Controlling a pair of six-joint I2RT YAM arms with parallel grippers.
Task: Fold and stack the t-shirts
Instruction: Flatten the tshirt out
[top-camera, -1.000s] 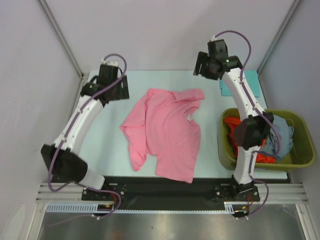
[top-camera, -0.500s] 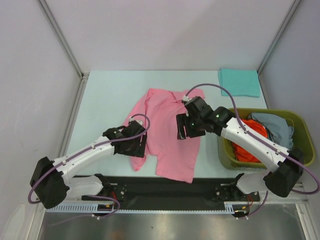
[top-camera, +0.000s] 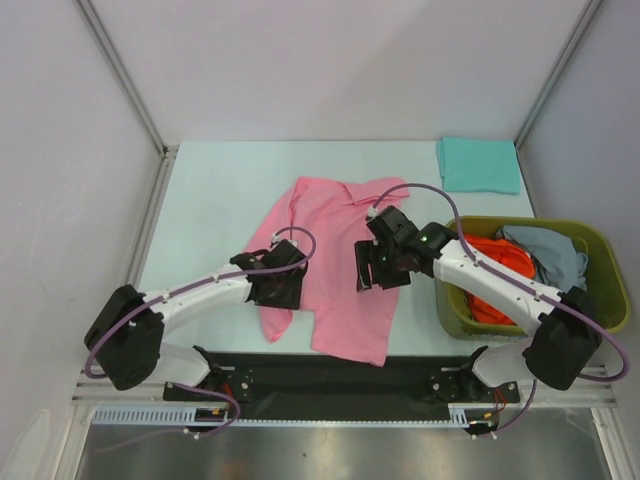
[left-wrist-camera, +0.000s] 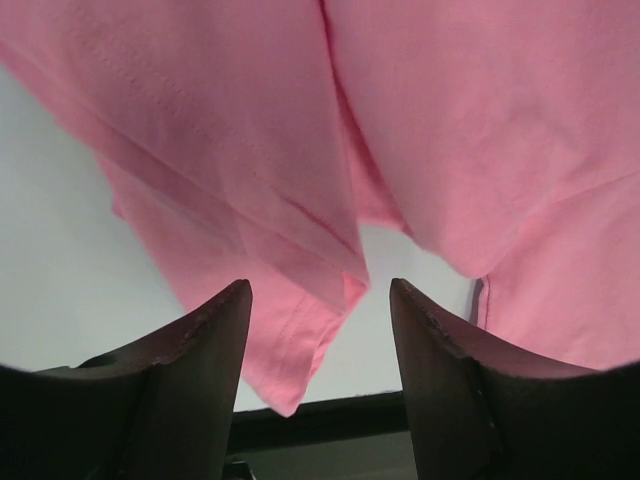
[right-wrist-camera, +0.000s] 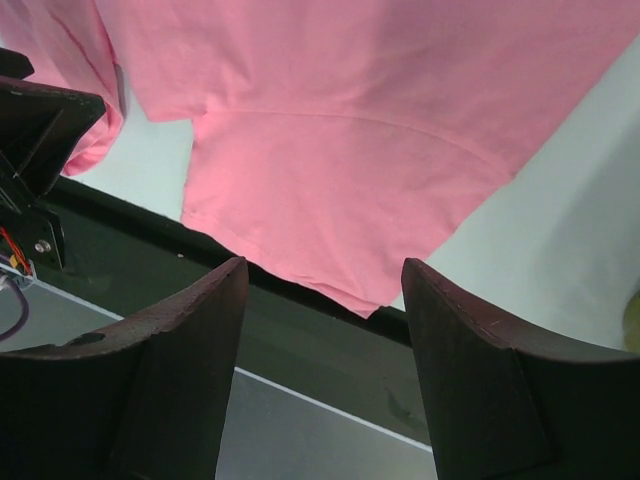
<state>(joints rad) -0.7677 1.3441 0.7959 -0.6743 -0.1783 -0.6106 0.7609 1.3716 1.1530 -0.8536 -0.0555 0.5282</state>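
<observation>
tabletop (top-camera: 210, 190) | pink t-shirt (top-camera: 335, 225): mid frame, lying rumpled, not folded yet | basket (top-camera: 612, 275): right, more shirts waiting | teal t-shirt (top-camera: 478, 165): upper right, folded, likely starting the stack | left gripper (left-wrist-camera: 320, 290), right gripper (right-wrist-camera: 322, 265): fingers (left-wrist-camera: 200, 340) apart, low over pink cloth, likely to pinch it

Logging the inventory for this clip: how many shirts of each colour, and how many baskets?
Pink t-shirt: 1
Teal t-shirt: 1
Orange-red t-shirt: 1
Grey-blue t-shirt: 1
Olive-green basket: 1
Total: 5 things
</observation>
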